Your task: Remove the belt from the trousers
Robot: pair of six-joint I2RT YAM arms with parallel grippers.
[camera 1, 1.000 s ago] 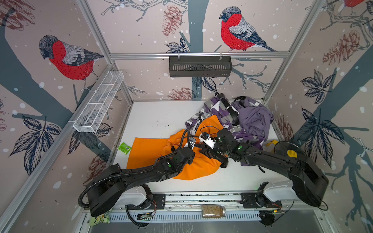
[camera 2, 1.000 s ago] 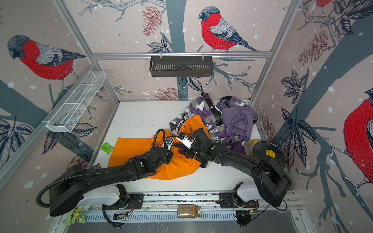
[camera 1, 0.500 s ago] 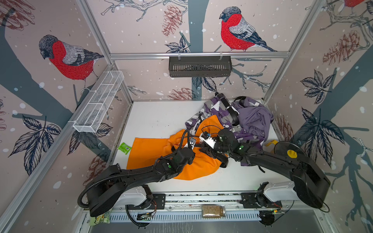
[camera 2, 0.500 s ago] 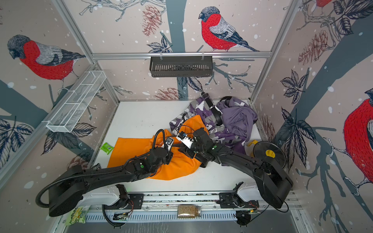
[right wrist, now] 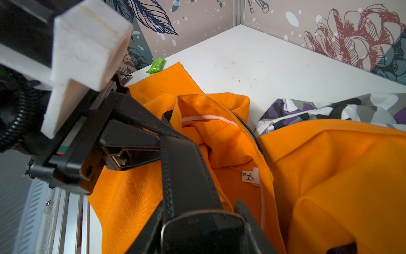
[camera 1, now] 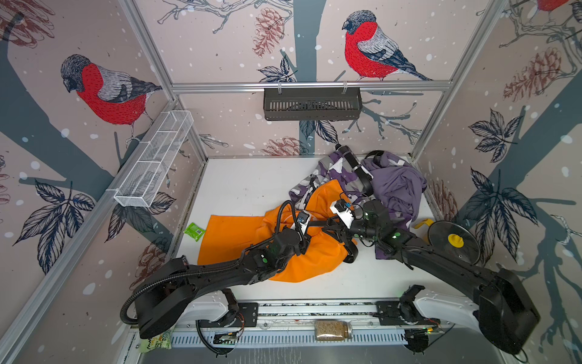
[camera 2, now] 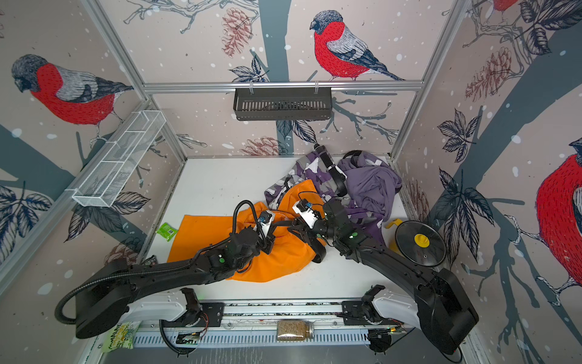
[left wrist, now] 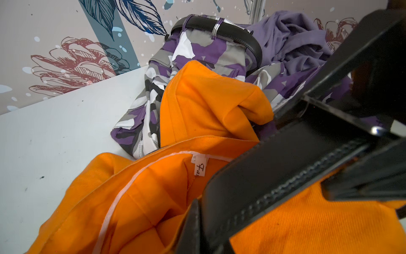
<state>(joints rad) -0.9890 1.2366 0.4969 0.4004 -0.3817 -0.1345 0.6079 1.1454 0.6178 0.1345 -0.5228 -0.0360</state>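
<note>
Nearest the front edge of the worktop (camera 1: pixel 252 186), the orange trousers (camera 1: pixel 239 239) lie bunched. The black belt (right wrist: pixel 186 176) curls round their waist end toward the front right, so we judge most of it not yet out of the loops. Just behind that curl the two arms meet over the cloth. The left gripper (right wrist: pixel 151 149) is clamped flat on the strap. The right gripper (camera 1: pixel 336 227) has its jaws partway closed across the same strap, which we read as a grip, with a short taut stretch between them. Our first worry is that nothing pins the trousers. A pull could drag the whole garment along instead of sliding the belt through. Pulling the two grips apart would only tighten that short stretch. The strap looks smooth, so it may slip from the left jaws. Orange cloth sits right under it, so a fold could get pinched and hauled too. Farther back, toward the back right corner, the camouflage trousers (camera 1: pixel 333 170) touch the orange leg and carry their own dark belt (left wrist: pixel 219 27). Any dragging could tangle the two garments or pull us onto the wrong strap.
</note>
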